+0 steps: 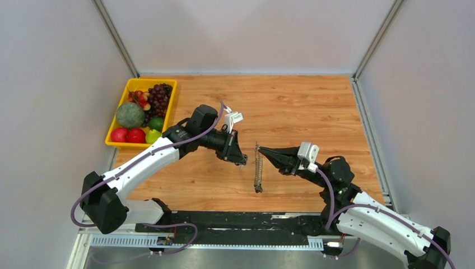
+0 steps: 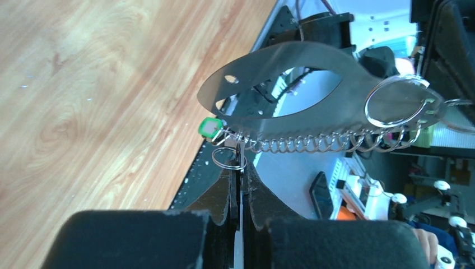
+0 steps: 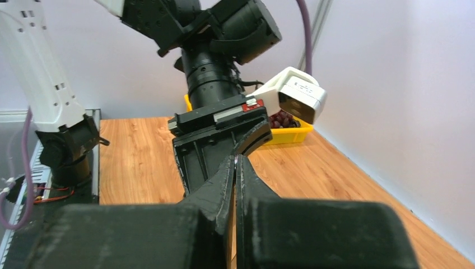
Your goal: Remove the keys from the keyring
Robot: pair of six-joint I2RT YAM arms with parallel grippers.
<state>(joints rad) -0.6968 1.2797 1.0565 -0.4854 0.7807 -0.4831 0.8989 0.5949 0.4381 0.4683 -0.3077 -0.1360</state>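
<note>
Top view: the keyring [image 1: 258, 168] hangs over the table [image 1: 313, 112]. The right gripper [image 1: 262, 150] is closed at its top end, prob. clamping it.

Left wrist: the left gripper [image 2: 240, 163] is pinched shut on a thin silver piece, w/ a small split ring [image 2: 228, 158] beside the tips.

Right wrist: the fingers are shut and the grip point is hidden.

We'd keep the right steady and ease the key off along the coil [image 2: 313, 144].

Count: 1 keyring, 1 key visible, 2 grippers.
</note>
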